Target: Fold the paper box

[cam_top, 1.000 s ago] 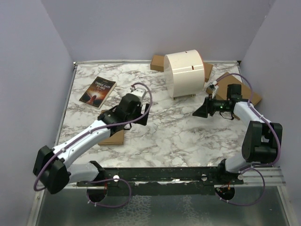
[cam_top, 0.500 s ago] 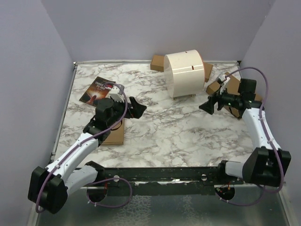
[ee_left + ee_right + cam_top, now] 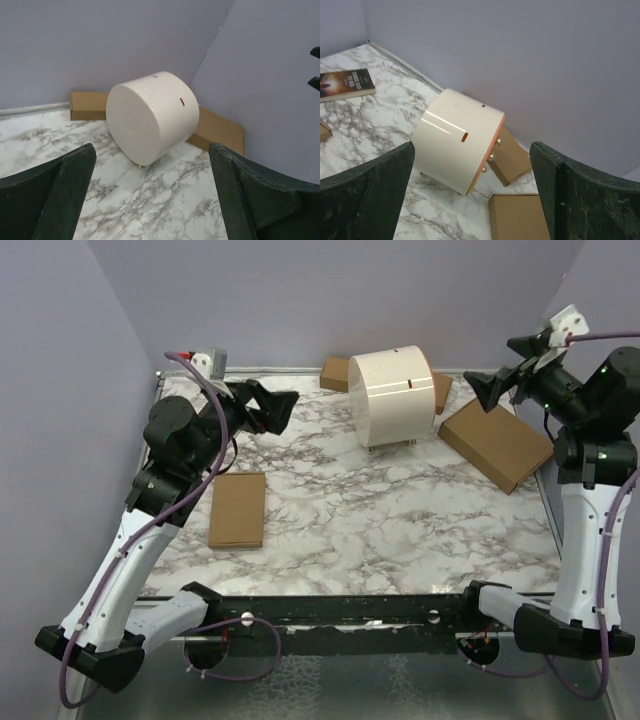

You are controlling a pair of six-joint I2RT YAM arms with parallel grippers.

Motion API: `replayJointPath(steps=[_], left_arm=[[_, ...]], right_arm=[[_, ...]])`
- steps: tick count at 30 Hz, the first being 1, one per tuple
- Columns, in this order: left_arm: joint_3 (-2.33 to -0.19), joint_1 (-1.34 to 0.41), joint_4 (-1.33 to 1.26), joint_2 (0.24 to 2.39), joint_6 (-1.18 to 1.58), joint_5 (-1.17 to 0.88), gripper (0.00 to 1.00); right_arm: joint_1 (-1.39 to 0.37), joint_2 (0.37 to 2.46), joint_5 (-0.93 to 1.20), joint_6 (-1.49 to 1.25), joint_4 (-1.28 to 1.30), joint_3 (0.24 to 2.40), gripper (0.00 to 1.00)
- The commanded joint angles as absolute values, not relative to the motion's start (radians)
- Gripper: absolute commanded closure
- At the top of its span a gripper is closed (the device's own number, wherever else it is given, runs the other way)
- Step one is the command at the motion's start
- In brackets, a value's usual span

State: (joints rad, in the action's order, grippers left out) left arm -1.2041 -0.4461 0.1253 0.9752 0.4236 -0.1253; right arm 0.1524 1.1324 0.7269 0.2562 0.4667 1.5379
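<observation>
The paper box (image 3: 237, 510) lies flat and closed on the left of the marble table, a thin brown cardboard rectangle. My left gripper (image 3: 272, 407) hangs high above the table's back left, well clear of the box, pointing right. Its jaws stand wide open and empty (image 3: 151, 150). My right gripper (image 3: 505, 370) is raised at the back right, pointing left. It is also wide open with nothing between its fingers (image 3: 472, 146). Neither wrist view shows the whole paper box.
A white cylinder (image 3: 393, 397) lies on its side at the back centre, with brown cardboard pieces (image 3: 335, 373) behind it. A larger brown box (image 3: 497, 443) lies at the right. A book (image 3: 345, 84) lies at the back left, hidden by my left arm in the top view.
Both arms have lifted off the table and swung up and outward. The left gripper left the paper box area; the right gripper rose from beside the larger box. The right jaws opened wider.
</observation>
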Motion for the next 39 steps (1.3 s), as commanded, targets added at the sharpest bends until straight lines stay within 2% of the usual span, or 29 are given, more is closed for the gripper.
replayJointPath(steps=[1,4,9,17,39], left_arm=[[-1.395,-0.439,0.264,1.011,0.371,-0.106,0.01],[-1.464,-0.44,0.275,1.02,0.37,-0.117,0.01],[-1.555,-0.44,0.314,1.031,0.364,-0.128,0.01],[-1.61,-0.44,0.361,1.021,0.352,-0.121,0.01],[-1.61,-0.44,0.354,1.05,0.362,-0.163,0.01]], right_arm=[[0.158,1.167,0.753,0.125,0.547,1.77,0.01],[0.158,1.187,0.78,0.126,0.596,1.899,0.01],[0.159,1.177,0.801,0.088,0.639,1.979,0.01],[0.158,1.137,0.598,-0.035,0.656,1.958,0.01],[0.161,1.112,0.551,-0.03,0.662,1.933,0.01]])
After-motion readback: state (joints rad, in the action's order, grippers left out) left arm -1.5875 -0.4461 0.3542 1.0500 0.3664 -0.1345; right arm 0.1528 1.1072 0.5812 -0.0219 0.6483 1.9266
